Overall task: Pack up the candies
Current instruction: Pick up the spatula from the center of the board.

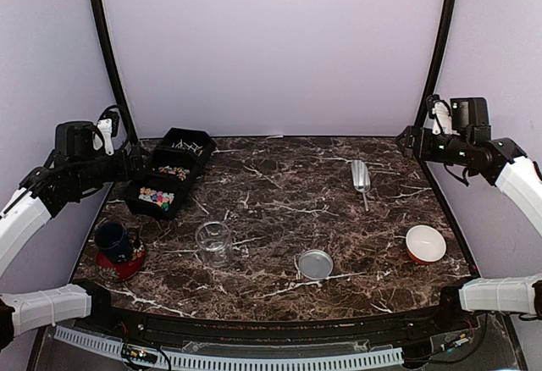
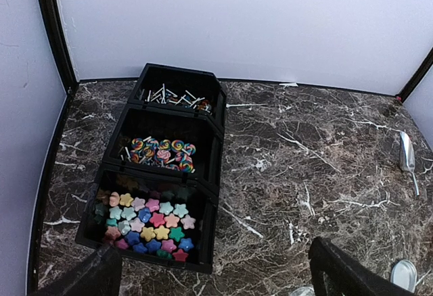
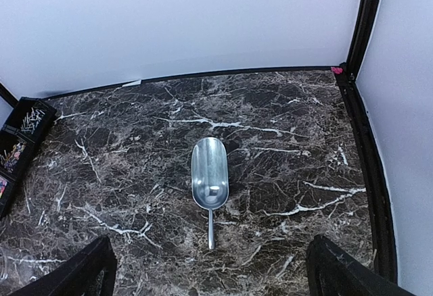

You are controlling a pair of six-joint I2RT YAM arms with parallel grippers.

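Top view: showing star-shaped candies point(image 1: 157, 199) lying in the nearest of 3 black bins point(image 1: 134, 204), lined up diagonally from near-left to far-right along the marble table's point(image 1: 271, 193) left side. Also showing a glass jar point(image 1: 214, 244), a round lid point(image 1: 315, 264) and a white bowl point(image 1: 425, 244), all well apart from the candies.

Left wrist view: looking down on the candies heaped loosely, pointing no single way, with lollipops point(image 2: 162, 153) in the middle bin. Showing the left gripper point(image 2: 213, 276) spread wide, pinching nothing.

Right wrist view: showing the right gripper point(image 3: 210, 274) spread wide, empty, with a metal scoop point(image 3: 210, 174) lying ahead, long axis running near-to-far, handle pointing nearward.
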